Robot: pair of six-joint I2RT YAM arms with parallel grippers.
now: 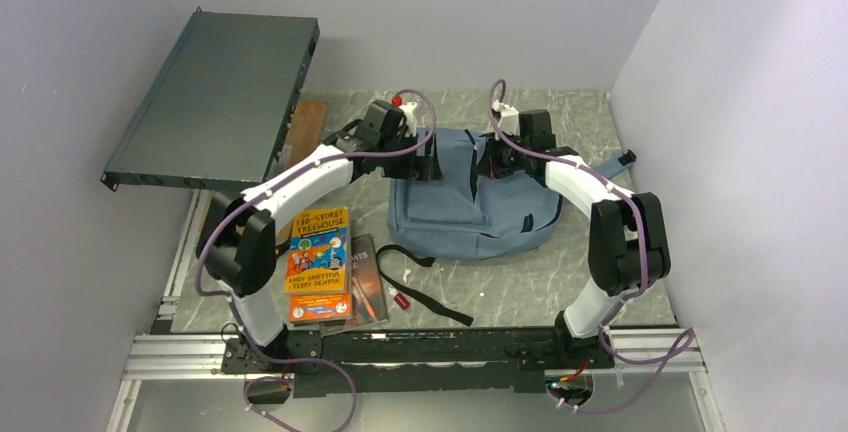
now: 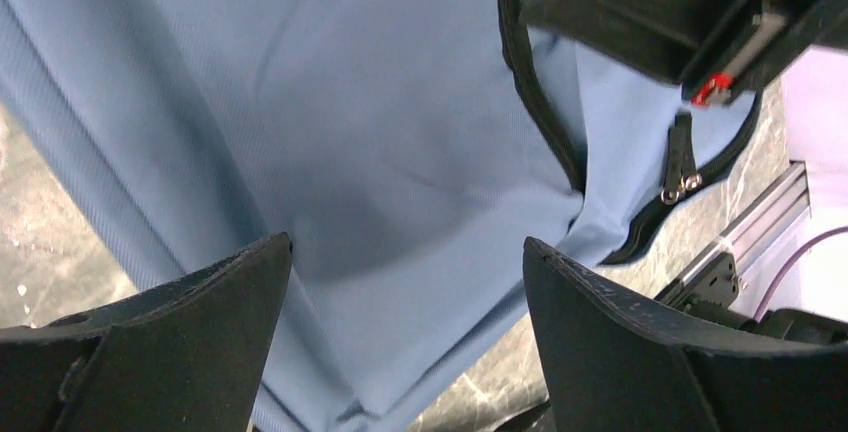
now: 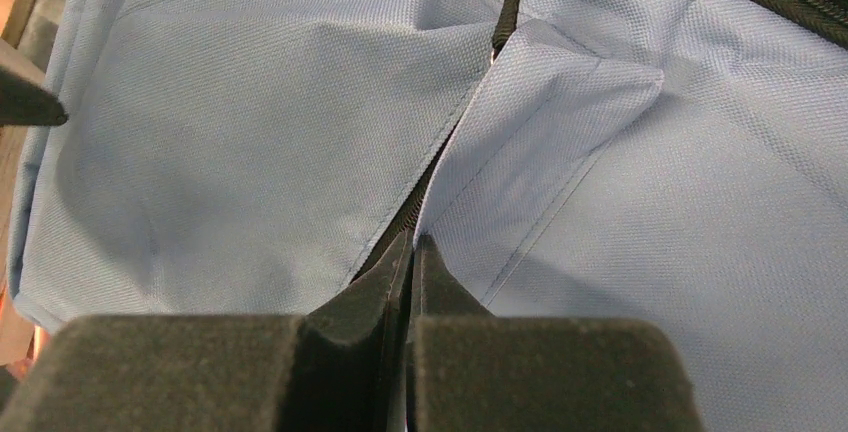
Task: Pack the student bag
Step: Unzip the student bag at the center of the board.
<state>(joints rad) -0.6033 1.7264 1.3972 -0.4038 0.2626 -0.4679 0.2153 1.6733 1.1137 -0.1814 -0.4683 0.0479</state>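
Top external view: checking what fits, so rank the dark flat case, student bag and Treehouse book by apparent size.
Largest: dark flat case, though tilted up, perhaps nearer the camera.
Then student bag.
Smallest: Treehouse book.

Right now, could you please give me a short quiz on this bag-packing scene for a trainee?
1. True or false: the right end effector is shut at the student bag's zipper.
2. The books lie: A) inside the bag; B) on the table, left of the bag; C) right of the bag.
3. Which end effector stands open over the bag?
Key: 1 true; 2 B; 3 the left end effector.
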